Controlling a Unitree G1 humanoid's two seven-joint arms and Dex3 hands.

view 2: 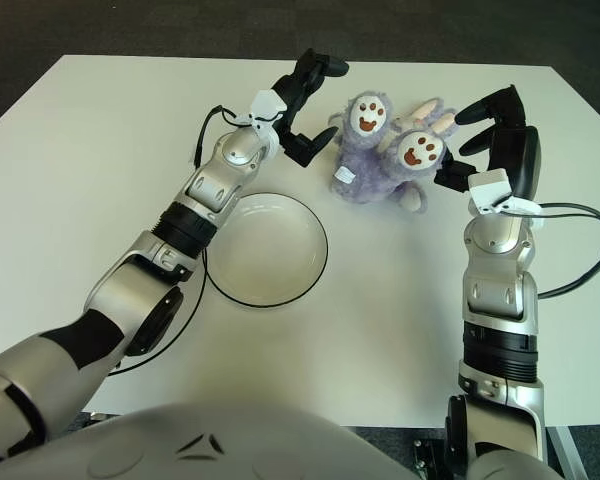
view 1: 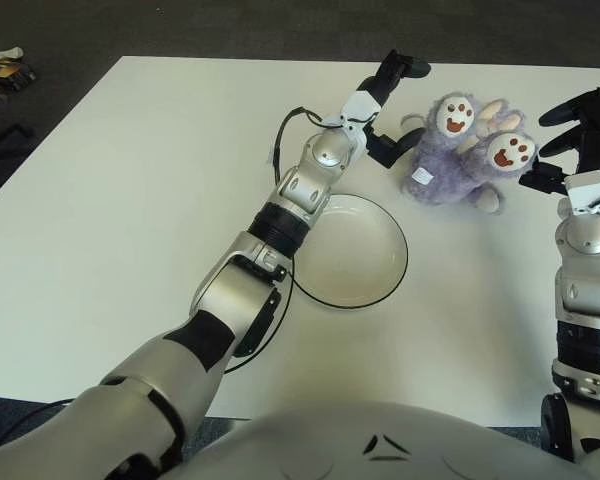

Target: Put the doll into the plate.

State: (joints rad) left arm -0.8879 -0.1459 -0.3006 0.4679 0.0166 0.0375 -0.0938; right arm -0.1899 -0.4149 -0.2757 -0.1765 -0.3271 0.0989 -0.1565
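Two silver-and-black robot arms, ours, reach forward over a flat white rectangular table (view 2: 100,150) toward a fluffy lavender plush doll with cream paw pads marked by brown toe prints (view 2: 380,150). We see one container: a shallow round cream ceramic plate with a thin dark rim (view 2: 265,250), smooth and glossy, sitting near the middle of the table with nothing inside it. The doll lies on the tabletop beyond the plate and slightly to its right, apart from it, its paws turned up and a small white tag showing on its near side. Our left hand (view 2: 302,105) shows just to the left of the doll, its black fingers (view 2: 320,68) spread wide with one raised above and the others lower, close beside the plush fur but closed on nothing; whether a fingertip brushes the fur we cannot tell. Our right hand (view 2: 485,135) shows just to the right of the doll, its dark fingers mostly closed and empty, pointed toward the doll's side. A thin black cable loops off the left forearm beside the plate.
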